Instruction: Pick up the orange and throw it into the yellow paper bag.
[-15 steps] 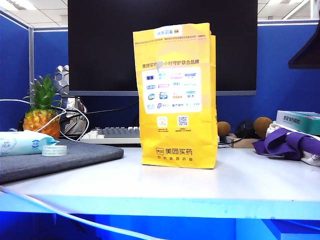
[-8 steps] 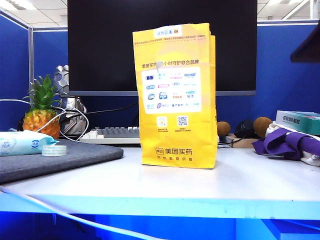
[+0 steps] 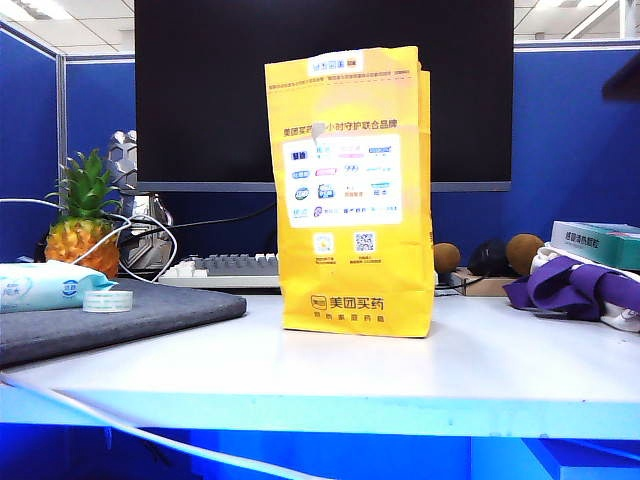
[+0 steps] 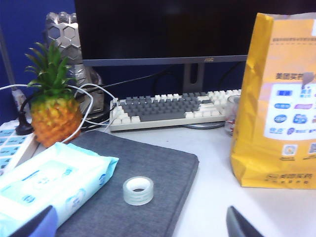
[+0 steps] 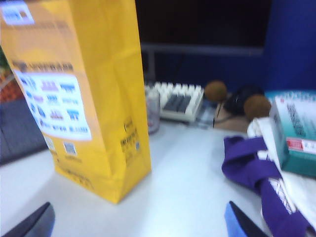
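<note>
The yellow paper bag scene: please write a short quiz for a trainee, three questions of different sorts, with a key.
1. True or false: the yellow paper bag stands upright on the white table.
2. What lies on the grey mat beside the wipes pack? A) a roll of clear tape B) a mug C) a phone
3. Is the orange visible in any view?

Key
1. True.
2. A: the tape roll.
3. No. Only the pineapple and the brown balls show as round fruit-like things. The left gripper and the right gripper both hang open over the table, holding nothing.
</note>
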{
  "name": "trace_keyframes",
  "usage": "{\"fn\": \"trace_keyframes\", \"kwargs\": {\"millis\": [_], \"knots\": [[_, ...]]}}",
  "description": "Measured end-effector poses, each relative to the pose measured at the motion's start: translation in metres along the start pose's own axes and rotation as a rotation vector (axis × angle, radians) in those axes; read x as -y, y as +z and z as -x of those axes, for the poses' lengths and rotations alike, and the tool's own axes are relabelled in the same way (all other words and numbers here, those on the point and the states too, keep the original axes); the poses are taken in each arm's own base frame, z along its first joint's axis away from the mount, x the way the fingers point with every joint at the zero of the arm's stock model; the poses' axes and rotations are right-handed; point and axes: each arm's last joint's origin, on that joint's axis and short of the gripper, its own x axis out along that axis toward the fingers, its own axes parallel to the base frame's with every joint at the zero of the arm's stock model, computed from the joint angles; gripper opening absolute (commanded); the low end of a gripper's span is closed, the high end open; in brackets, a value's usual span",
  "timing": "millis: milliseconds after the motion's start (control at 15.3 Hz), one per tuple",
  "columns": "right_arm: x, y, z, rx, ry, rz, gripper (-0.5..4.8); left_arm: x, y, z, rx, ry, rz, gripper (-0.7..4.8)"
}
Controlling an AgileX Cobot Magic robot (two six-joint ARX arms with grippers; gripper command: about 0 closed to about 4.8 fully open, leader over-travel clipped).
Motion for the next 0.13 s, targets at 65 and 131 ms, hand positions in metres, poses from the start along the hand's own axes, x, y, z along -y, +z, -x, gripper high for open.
{"fn": "trace_keyframes", "kwargs": {"millis": [65,131], "knots": [[0.0001,0.001,0.0015,0.012,0.001,-0.001,4.79,0.0001,0.0,0.0,0.0,-0.002,0.0,4.79],[0.0004,0.0033,0.0044,0.04,0.001,-0.004,4.79,0.0001,0.0,0.0,0.0,-0.001,0.0,4.79]]}}
